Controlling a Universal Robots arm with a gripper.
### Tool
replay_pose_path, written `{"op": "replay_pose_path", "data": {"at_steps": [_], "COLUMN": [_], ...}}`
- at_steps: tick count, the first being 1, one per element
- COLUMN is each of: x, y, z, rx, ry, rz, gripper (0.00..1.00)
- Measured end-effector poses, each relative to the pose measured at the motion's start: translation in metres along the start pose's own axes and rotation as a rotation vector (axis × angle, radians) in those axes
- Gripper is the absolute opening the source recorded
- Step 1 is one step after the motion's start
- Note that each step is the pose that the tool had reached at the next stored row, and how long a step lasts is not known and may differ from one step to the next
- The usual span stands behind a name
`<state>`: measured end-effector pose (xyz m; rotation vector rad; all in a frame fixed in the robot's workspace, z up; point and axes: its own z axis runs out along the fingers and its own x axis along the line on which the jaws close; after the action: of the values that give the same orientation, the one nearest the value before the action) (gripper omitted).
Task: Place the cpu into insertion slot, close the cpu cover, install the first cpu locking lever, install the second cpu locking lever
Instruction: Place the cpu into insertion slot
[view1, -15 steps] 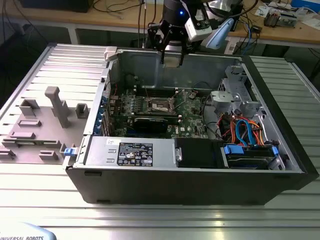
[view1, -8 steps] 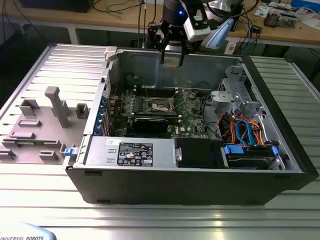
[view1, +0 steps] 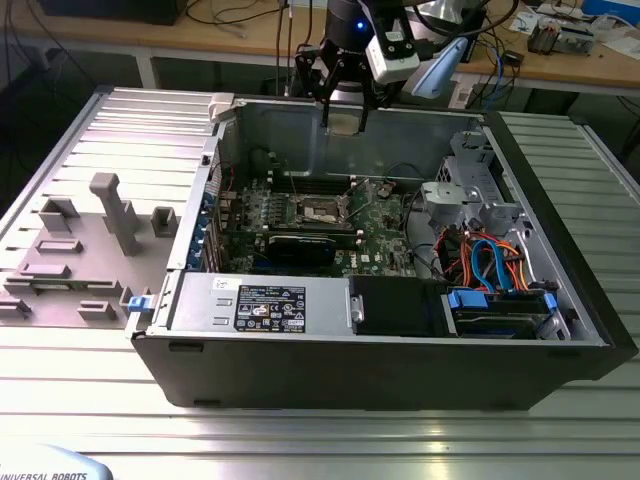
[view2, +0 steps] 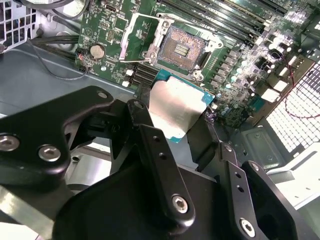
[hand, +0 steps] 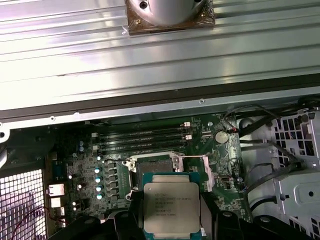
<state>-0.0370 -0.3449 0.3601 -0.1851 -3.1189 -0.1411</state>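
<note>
Holding cpu (view2: 177, 102) clenched in claw (view2: 172, 125) above open insertion slot (view2: 181, 47) | advised: keep cpu level, square edges to slot rim, descend gently.

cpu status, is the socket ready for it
Gripper shut on cpu, held above the motherboard. Insertion slot empty, cpu cover flipped open. Nothing seen in the way.

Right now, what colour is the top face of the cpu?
Silvery-grey, edged in teal-green; the cpu shows best in the first wrist view.
</note>
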Motion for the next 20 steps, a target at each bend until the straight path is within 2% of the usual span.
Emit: {"op": "replay_pose_path", "data": {"at_steps": [14,18,20], "x": [0.0,0.0,0.0], "y": [0.0,0.0,0.0], "z": [0.0,0.0,0.0001], "rx": [-0.0001,-0.0007,-0.0017], "ry": [-0.0007,-0.0035,-0.0082], "rz": [0.008,0.04,0.092], "gripper": [0.54,0.54,0.54]}}
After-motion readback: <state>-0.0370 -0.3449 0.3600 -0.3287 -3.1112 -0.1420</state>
